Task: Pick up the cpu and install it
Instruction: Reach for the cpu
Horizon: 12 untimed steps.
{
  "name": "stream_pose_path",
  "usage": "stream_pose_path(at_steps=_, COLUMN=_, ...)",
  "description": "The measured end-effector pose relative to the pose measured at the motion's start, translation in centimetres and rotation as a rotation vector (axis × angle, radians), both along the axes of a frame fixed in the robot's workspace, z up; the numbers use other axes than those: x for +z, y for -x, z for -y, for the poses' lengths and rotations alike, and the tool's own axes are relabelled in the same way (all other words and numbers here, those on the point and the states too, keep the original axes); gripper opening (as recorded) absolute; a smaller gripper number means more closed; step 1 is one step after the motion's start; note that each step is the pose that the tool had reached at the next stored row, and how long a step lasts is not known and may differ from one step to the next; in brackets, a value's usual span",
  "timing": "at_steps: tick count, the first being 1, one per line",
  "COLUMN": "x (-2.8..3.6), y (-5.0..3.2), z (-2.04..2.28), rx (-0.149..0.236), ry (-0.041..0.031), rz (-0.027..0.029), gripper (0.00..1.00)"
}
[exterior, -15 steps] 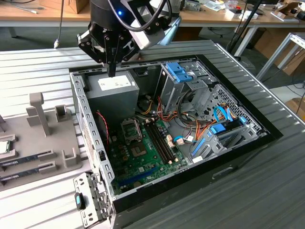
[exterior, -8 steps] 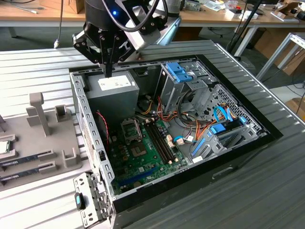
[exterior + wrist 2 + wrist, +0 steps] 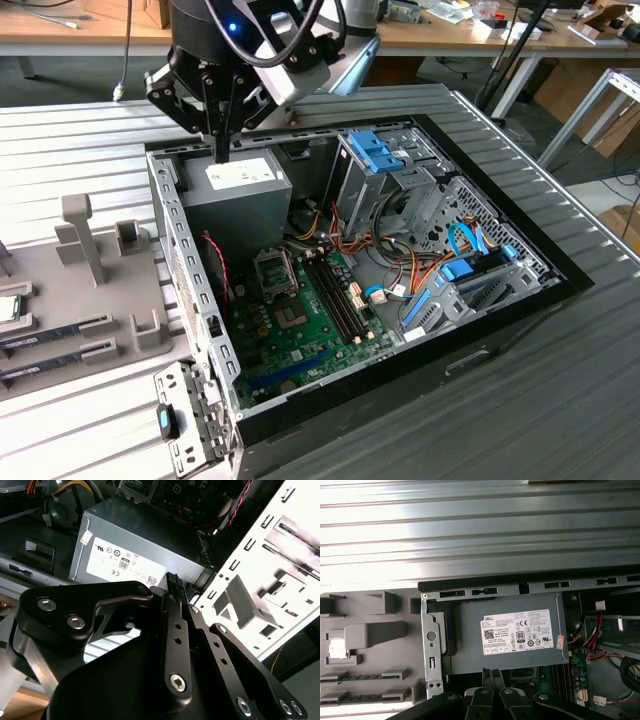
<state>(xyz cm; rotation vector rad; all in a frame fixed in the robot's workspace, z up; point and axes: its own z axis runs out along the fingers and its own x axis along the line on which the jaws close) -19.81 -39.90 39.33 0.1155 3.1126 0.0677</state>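
The hand (image 3: 222,148), black with two slim fingers, is noted clenched: the fingers are pressed together and nothing is seen between them. It is poised tips-down over the grey metal power-supply box with a white label (image 3: 238,195), near one edge of the box. Whether it touches cannot be told. In both wrist views the fingertips (image 3: 488,676) are seen against that edge.

The box is mounted in a corner of the open black-and-silver computer case (image 3: 190,270), which is laid on its side on the ribbed grey metal bench (image 3: 70,140). Past the box, a green motherboard (image 3: 300,325) is seen on the case floor, with bundled coloured cables (image 3: 400,270) beside it.

Outside the case, on the exterior view's left, a pale grey moulded tray (image 3: 110,298) is set on the bench. The cpu (image 3: 7,308), a small flat square chip with a silvery top, is recorded lying in that tray, well apart from the hand. Long thin dark memory sticks (image 3: 55,329) are slotted just beside it.
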Motion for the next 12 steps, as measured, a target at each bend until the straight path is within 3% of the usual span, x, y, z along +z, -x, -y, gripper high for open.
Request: stream_pose_path(at_steps=12, x=-0.01, y=0.85, z=0.00, rx=0.000, ry=0.0000, rz=0.0000, gripper=0.11)
